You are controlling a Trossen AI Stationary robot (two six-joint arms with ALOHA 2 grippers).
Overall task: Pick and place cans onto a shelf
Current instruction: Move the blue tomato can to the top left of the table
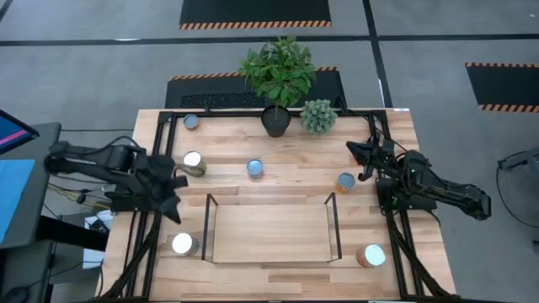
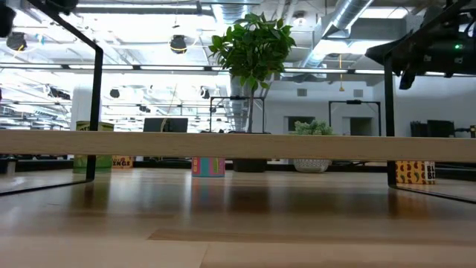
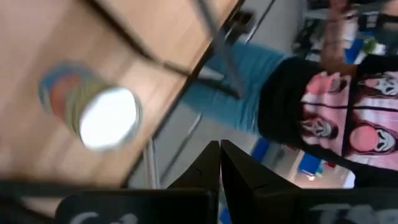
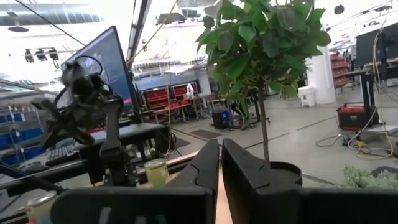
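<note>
The shelf [image 1: 269,234] stands at the near centre of the worktop [image 1: 295,177], a low light-wood board with a thin dark wire frame at each short end, and its board carries no can. Six cans stand around it on the worktop: a far-left can [image 1: 192,121] near the far edge, a left can [image 1: 193,161] at mid depth, a centre can [image 1: 255,168] just beyond the shelf, an upright can [image 1: 344,182] with orange-tan sides to the right of the shelf's far right corner, a near-left can [image 1: 183,244] just beside the shelf's left frame, and a near-right can [image 1: 370,255] to the right of the shelf's right frame. The left end effector [image 1: 175,192] is raised over the left side of the worktop, between the left can and the near-left can and touching neither; the left wrist view shows its fingers [image 3: 239,174] closed together with nothing between them. The right end effector [image 1: 360,153] hangs over the right side of the worktop, beyond the orange-tan can and clear of it; its fingers [image 4: 242,168] are slightly open and empty. A potted plant [image 1: 279,80] and a small pale-green plant [image 1: 318,116] stand at the far centre edge. A person [image 3: 336,118] in a black printed shirt stands beyond the worktop's edge.
</note>
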